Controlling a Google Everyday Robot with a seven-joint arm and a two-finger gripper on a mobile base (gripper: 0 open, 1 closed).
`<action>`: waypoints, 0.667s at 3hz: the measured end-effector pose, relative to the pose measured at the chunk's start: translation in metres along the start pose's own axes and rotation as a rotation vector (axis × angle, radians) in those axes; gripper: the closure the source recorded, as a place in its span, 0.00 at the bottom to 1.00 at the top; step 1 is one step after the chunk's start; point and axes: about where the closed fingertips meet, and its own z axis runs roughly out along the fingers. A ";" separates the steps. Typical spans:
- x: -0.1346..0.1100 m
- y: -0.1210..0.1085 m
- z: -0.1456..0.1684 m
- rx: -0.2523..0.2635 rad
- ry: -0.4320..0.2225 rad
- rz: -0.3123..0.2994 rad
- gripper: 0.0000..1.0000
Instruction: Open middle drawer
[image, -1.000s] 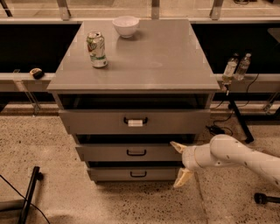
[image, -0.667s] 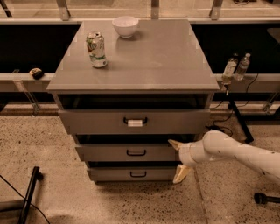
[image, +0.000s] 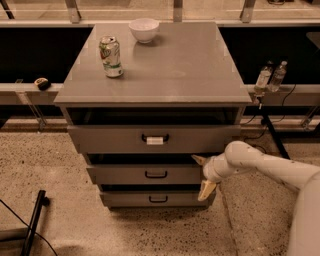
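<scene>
while the white arm (image: 272, 169) reaches in from the right edge of the view, its gripper (image: 202, 175) sits at the right end of the middle drawer (image: 125, 175), low against the front of the grey cabinet (image: 150, 75). the two tan fingers (image: 206, 189) are spread apart, one above the other. the upper one points left along the dark gap over the drawer's top edge, and the lower one hangs down by the drawer's lower right corner. they bracket the end of the drawer front rather than pinch it, and nothing is held between them.

the middle drawer is the second of three, a flat grey front with a small black handle (image: 156, 174) at its centre. the gripper is well to the right of that handle. above it the top drawer (image: 110, 139), whose handle carries a white tag (image: 155, 140), stands out further toward the camera. below it the bottom drawer (image: 130, 199) looks narrower and has a plain handle of the same sort.

on the cabinet top a green drink can (image: 111, 56) stands upright near the left side, and a white bowl (image: 144, 29) sits toward the back edge, apart from the can. two small bottles (image: 270, 76) stand on the rail to the right of the cabinet. the floor (image: 75, 225) is speckled stone.
</scene>
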 end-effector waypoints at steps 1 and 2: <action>0.017 -0.010 0.014 -0.031 0.028 0.013 0.03; 0.024 -0.016 0.021 -0.045 0.044 0.020 0.17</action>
